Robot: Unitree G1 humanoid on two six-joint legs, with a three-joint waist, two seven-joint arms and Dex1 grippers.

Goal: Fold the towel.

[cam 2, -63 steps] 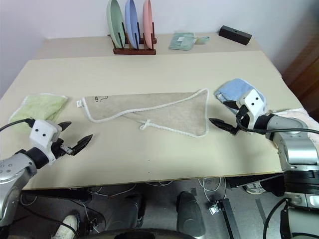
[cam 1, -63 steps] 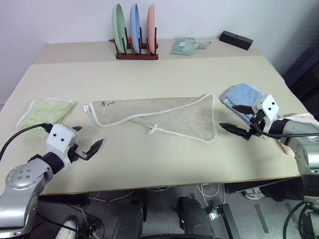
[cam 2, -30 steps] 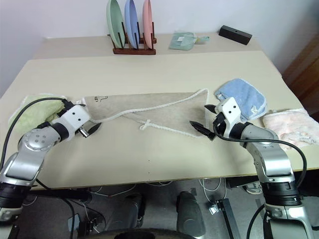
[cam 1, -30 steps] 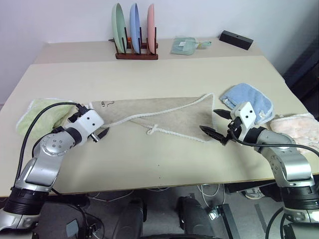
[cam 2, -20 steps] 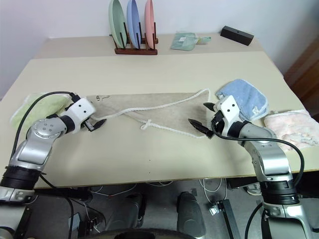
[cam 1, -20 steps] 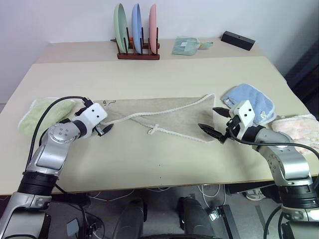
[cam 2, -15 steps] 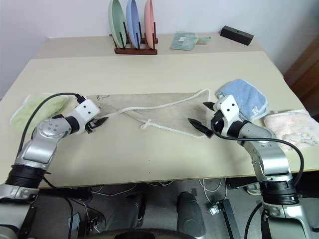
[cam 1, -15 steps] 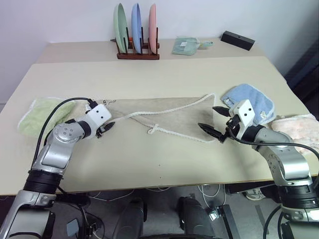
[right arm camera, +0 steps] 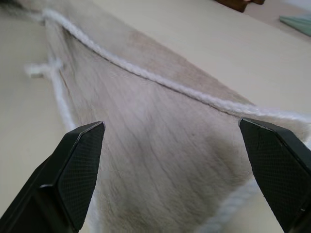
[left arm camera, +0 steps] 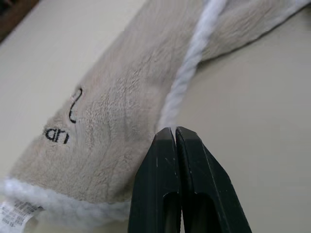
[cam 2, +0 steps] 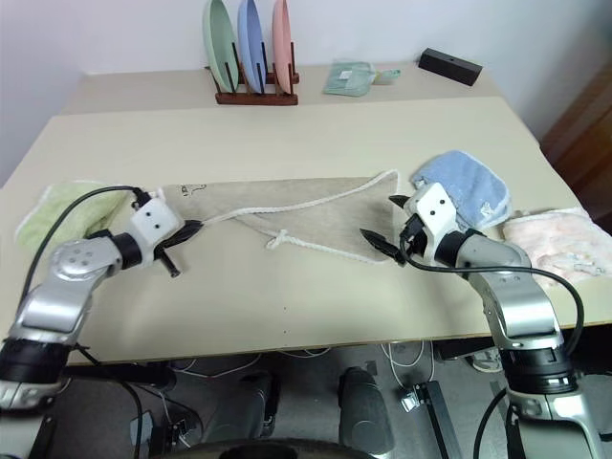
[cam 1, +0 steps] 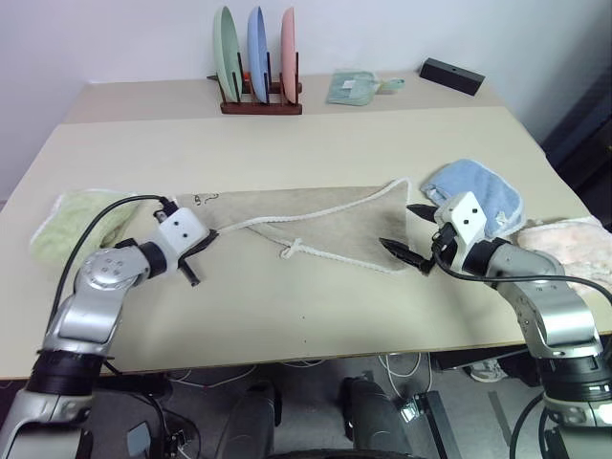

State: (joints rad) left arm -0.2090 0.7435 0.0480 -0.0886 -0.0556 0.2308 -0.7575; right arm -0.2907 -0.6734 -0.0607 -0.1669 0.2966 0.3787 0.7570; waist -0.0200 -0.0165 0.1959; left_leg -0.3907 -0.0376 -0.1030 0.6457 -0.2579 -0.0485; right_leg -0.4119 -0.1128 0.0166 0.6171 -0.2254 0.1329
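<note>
Towel (cam 1: 316,218), beige terry with white corded edging, lies across the middle of the table (cam 1: 287,316), already doubled over on a slant so its right end is broad and its left end narrow. The left gripper (cam 1: 196,251) sits at the towel's near-left edge with its fingers pressed fully together; in the left wrist view the tips meet right at the white cord (left arm camera: 187,80), beside the dark embroidered mark (left arm camera: 65,124), but whether any cloth is actually caught between them I cannot tell. The right gripper (cam 1: 409,232) hovers at the towel's right end with fingers spread wide, straddling the corner and holding nothing.

The main risk is a false pinch on the left: if the tips have only closed beside the cord, a lift will leave the corner on the table and the fold will skew. On the right, the open jaws could close on one layer only, or catch the cord alone, so the layers slide apart when raised. The light blue towel (cam 1: 478,196) lies just beside the right gripper and could be snagged; the light green towel (cam 1: 81,220) sits close behind the left arm and its cable.
</note>
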